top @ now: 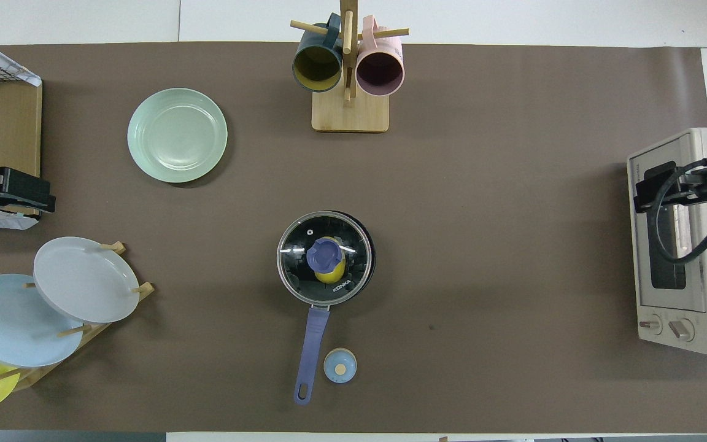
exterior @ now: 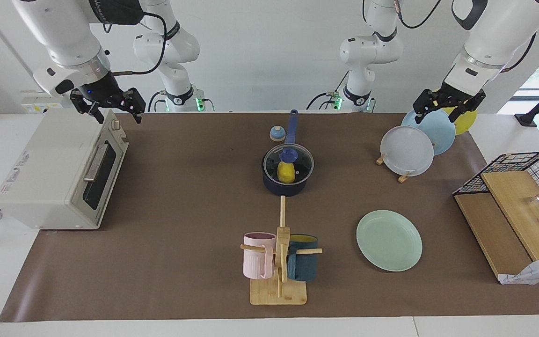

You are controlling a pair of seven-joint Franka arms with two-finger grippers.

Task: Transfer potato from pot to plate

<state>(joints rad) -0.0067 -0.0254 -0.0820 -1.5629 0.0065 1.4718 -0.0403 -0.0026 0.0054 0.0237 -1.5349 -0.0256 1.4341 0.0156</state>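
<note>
The dark navy pot (exterior: pixel 284 188) stands mid-table with its long blue handle (top: pixel 312 344) pointing toward the robots. A glass lid with a blue knob (exterior: pixel 288 155) covers it. Through the lid I see the yellow potato (exterior: pixel 286 174) (top: pixel 331 275) lying inside. The mint-green plate (exterior: pixel 389 239) (top: pixel 177 135) lies flat, farther from the robots than the pot and toward the left arm's end. My left gripper (exterior: pixel 439 114) (top: pixel 28 193) hangs open near the plate rack. My right gripper (exterior: pixel 117 112) (top: pixel 654 187) hangs open over the toaster oven. Neither holds anything.
A toaster oven (exterior: pixel 59 173) sits at the right arm's end. A wooden mug tree (exterior: pixel 281 262) with a pink and a teal mug stands farther out than the pot. A rack holds grey (exterior: pixel 406 150), light blue and yellow plates. A small blue knob-like item (exterior: pixel 277 133) lies beside the handle. A wire basket (exterior: pixel 527 173) is at the left arm's end.
</note>
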